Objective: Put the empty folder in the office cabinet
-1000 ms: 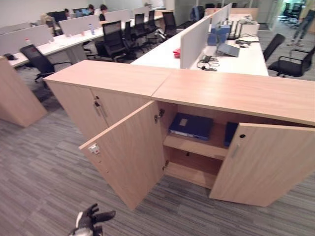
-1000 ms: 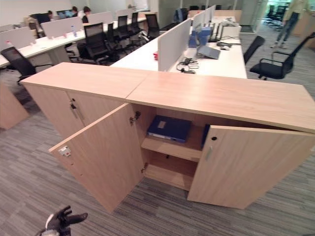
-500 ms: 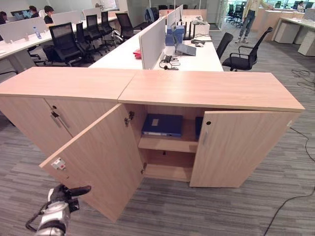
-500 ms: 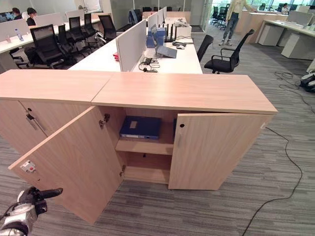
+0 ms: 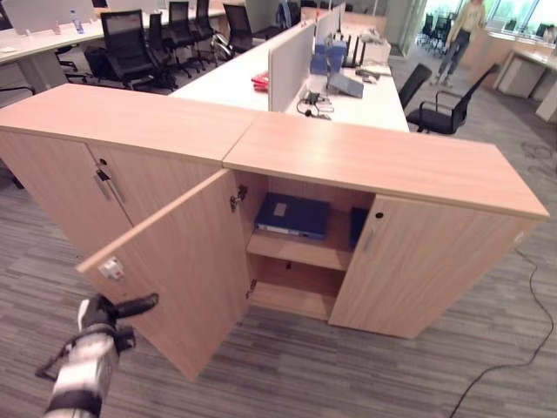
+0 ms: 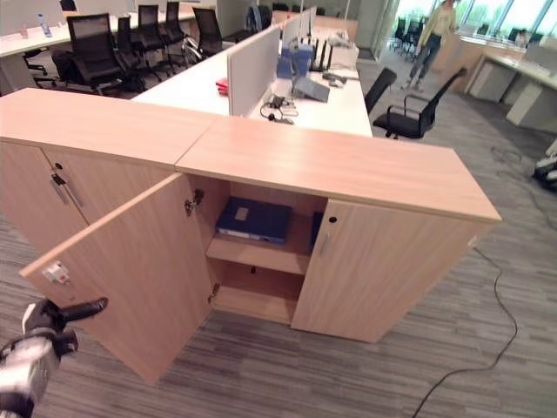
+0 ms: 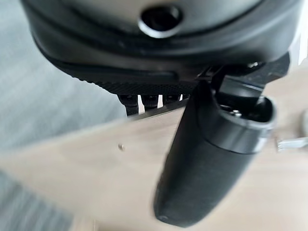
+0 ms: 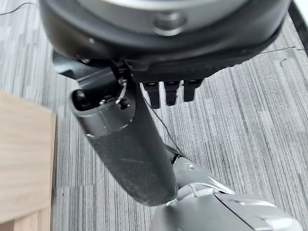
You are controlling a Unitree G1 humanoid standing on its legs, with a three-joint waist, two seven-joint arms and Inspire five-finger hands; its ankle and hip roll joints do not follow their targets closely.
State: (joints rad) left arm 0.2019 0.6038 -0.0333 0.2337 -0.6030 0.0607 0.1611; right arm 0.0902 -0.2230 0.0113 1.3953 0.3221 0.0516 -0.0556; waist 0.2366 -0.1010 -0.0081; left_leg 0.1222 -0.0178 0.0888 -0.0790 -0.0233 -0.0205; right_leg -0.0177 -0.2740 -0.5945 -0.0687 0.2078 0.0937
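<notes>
office cabinet (image 5: 383,165): long low wooden unit, light oak finish, several doors along the front. left door (image 5: 178,261) of the open bay: swung wide toward the robot, a small latch plate near its free edge. right door (image 5: 418,270) of the same bay: ajar, covering most of that side. upper shelf (image 5: 300,248): bears the folder (image 5: 291,215), dark blue, lying flat with a pale label on top; a second dark blue item (image 5: 358,226) stands just beside it, half hidden by the right door. lower shelf (image 5: 287,296): nothing on it that can be made out. left hand (image 5: 109,311): low at the robot's left, near the free edge of the left door, fingers loosely bent and the thumb pointing toward the door, nothing held; its wrist view has bare wood right beyond the thumb, but contact cannot be confirmed. right hand (image 8: 130,144): over the grey carpet, thumb out straight, fingers short and relaxed, empty. judgement: the folder already rests inside the cabinet and neither hand carries anything, so placing appears done and the step in hand is likely closing up. next move would call for the left hand to get flat fingers against the outer face of the left door and push it round on its hinges, then the right door likewise.
</notes>
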